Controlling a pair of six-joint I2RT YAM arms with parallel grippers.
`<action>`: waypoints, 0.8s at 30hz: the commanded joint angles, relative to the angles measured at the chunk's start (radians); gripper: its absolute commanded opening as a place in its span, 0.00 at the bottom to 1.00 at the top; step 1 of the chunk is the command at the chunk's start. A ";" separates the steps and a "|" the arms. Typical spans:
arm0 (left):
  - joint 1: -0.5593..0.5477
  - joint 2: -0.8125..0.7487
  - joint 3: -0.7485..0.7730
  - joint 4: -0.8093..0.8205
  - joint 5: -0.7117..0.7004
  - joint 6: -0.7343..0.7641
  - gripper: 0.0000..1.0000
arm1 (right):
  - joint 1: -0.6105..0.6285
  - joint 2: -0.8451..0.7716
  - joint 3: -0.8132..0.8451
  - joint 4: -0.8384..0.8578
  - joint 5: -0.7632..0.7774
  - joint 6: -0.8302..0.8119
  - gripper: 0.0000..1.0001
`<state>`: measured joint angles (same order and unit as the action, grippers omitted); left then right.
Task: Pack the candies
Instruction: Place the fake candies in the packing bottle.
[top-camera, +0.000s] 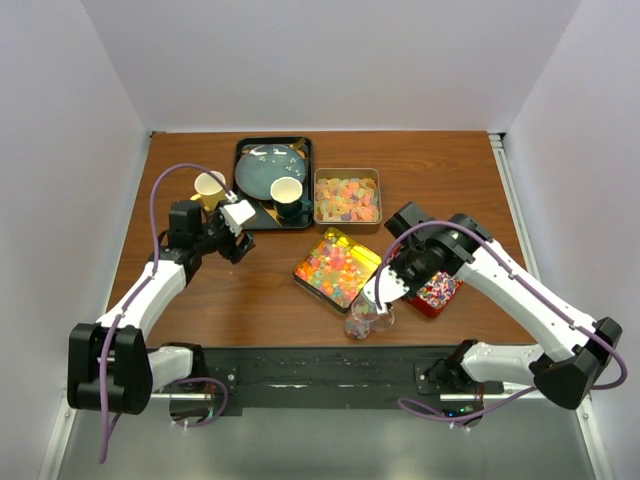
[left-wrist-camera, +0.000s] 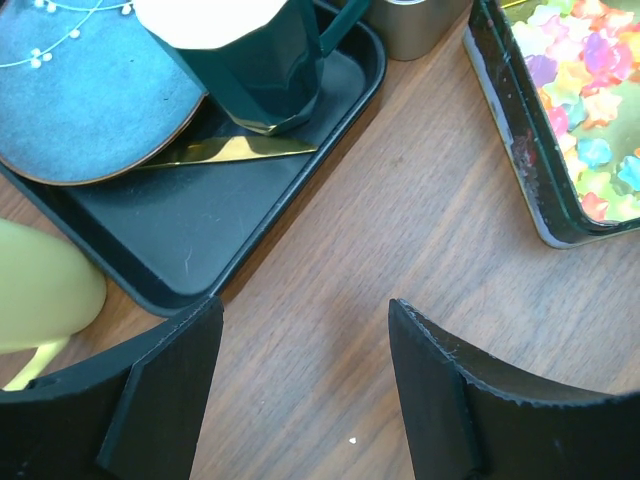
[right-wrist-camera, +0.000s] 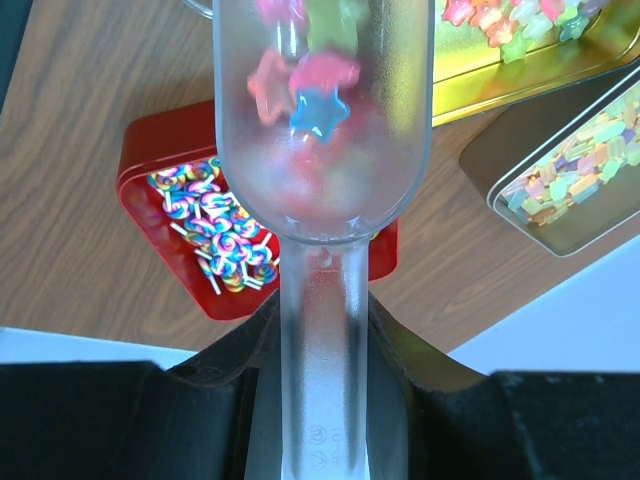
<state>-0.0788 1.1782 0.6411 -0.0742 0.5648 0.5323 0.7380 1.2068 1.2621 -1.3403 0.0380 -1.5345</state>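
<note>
My right hand (right-wrist-camera: 322, 345) is clenched on the handle of a clear plastic scoop (right-wrist-camera: 325, 170), which is held above the desk (right-wrist-camera: 90, 150). The scoop's bowl carries a few candies (right-wrist-camera: 320, 108): star shapes in pink, blue and green, blurred behind the frosted wall. The remainder lie in three open tins on the desk. The gold tin (right-wrist-camera: 530, 80) near the middle is filled with bright stars (top-camera: 337, 262) in orange, yellow, pink and green. The square tin (top-camera: 316, 197) behind it, just beside the black tray (left-wrist-camera: 200, 230), holds pastel pieces (top-camera: 348, 198). The red tin (right-wrist-camera: 150, 145), below the scoop, holds lollipops (right-wrist-camera: 215, 230) swirled in rainbow colours on short white sticks. My left hand (left-wrist-camera: 305, 340) is released, fingers spread over bare wood beside the tray, grasping nothing. The tray bears a blue plate (left-wrist-camera: 90, 100) and a dark green cup (left-wrist-camera: 260, 80); a yellow cup (left-wrist-camera: 40, 290) stands at its left edge.
</note>
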 joint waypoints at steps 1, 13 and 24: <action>0.010 0.021 0.025 0.040 0.050 -0.026 0.71 | 0.047 -0.012 0.026 -0.241 0.091 0.036 0.00; -0.051 0.035 -0.004 0.048 0.207 -0.005 0.72 | 0.075 -0.084 0.150 -0.246 0.093 0.033 0.00; -0.285 0.161 -0.060 0.309 0.144 -0.166 0.70 | -0.087 0.193 0.304 -0.053 0.056 0.264 0.00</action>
<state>-0.3218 1.3037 0.5735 0.0757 0.7258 0.4587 0.6899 1.2552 1.5303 -1.3499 0.0635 -1.3666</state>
